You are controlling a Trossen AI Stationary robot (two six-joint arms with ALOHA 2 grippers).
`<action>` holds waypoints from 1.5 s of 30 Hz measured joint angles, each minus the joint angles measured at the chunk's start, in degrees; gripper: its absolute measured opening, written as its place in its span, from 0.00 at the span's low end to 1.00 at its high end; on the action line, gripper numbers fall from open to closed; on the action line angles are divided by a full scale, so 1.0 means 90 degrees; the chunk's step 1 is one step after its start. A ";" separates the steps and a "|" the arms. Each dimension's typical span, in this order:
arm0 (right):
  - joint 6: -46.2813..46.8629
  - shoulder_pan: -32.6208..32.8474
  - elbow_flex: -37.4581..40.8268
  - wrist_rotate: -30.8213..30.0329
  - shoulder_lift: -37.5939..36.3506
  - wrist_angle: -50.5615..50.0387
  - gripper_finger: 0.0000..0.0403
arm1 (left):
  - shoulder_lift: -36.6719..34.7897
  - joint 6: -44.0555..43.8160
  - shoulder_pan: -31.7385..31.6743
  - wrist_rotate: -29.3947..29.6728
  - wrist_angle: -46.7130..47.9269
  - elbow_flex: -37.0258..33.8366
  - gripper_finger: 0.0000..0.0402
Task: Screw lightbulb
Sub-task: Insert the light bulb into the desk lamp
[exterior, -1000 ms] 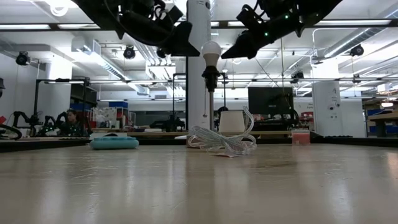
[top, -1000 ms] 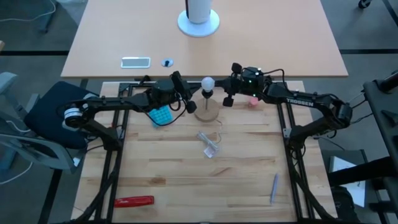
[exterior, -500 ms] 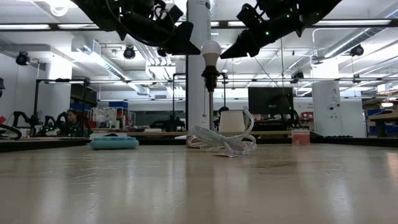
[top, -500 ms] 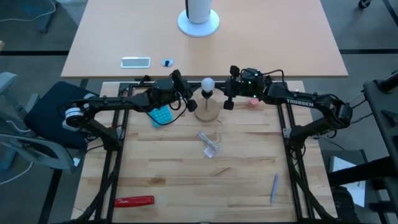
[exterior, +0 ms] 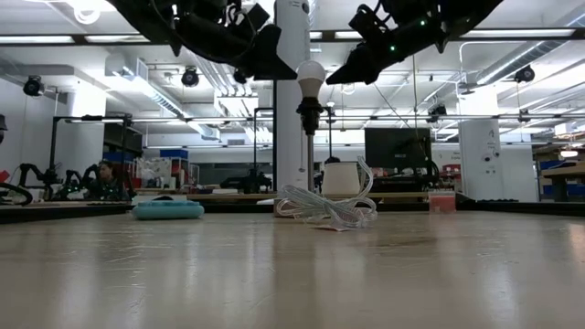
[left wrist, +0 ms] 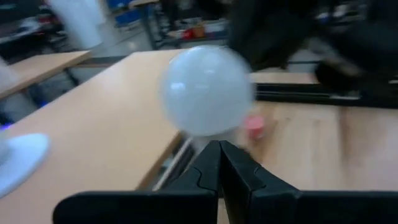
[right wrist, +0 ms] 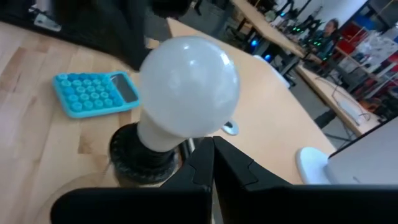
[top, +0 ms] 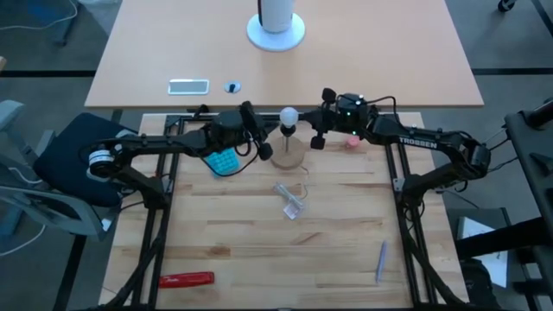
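Both arms are reaching in toward the middle of the table's far side, raised well off the surface. Left gripper [top: 263, 145] has its fingers pressed together, and the right gripper [top: 318, 138] is closed up too, facing it.

You have the lightbulb [top: 288, 115] atop the stand on the disc [top: 288, 155], left gripper [top: 266, 148] left, right gripper [top: 316, 140] right, calculator [top: 223, 160] farther left.

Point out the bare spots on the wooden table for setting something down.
Free: between the red tool and the pen, below the clear wrapper. Crowded: the far edge, around the lightbulb, wooden disc and calculator.
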State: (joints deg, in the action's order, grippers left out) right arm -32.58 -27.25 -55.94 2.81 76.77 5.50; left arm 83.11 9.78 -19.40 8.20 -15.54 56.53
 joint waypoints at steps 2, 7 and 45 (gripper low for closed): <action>-0.0004 -0.0018 0.0000 0.0007 0.0005 0.0084 0.00 | 0.0014 0.0000 0.0003 -0.0152 -0.0097 0.0000 0.00; -0.0058 -0.0014 0.0001 0.0099 0.0010 0.0255 0.00 | 0.0143 0.0141 -0.0022 -0.0142 -0.0340 0.0000 0.00; -0.0060 0.0063 0.0002 -0.0284 -0.0071 0.0042 0.00 | -0.0072 0.0018 -0.0058 0.0117 -0.0189 0.0002 0.00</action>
State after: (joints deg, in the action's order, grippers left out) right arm -33.12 -26.68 -55.92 0.25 76.14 5.88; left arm 82.46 9.94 -19.92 9.25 -17.24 56.55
